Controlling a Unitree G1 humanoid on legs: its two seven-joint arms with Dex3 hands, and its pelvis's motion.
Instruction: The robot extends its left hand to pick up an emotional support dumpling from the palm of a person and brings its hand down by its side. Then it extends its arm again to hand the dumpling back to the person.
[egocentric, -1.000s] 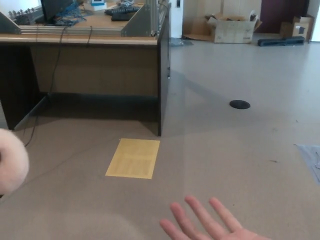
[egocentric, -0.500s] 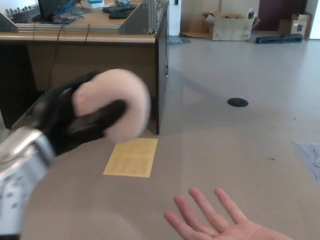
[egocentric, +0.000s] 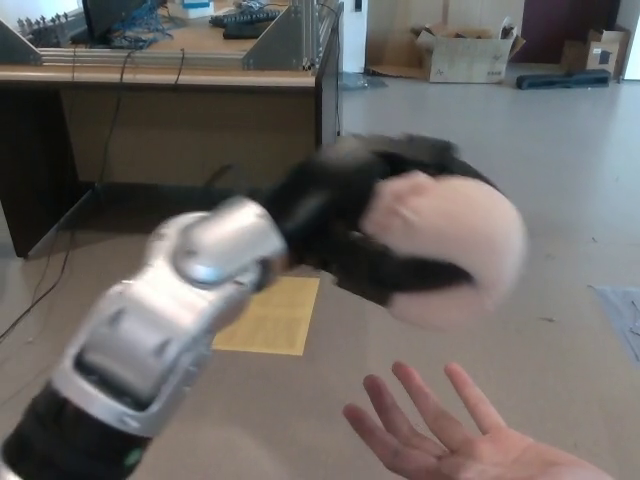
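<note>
we see black left hand clamped round pale pink fuzzy round dumpling, frame centre-right, blurred | above person's upturned open palm, lower right, apart | grey floor, yellow rectangular sheet centre | wooden desk upper left | cardboard box top right

A pale, bare floor runs to the far wall; a wooden desk stands far left (cables trailing beneath), an open cardboard box far right, a yellow sheet lying near the desk
</note>
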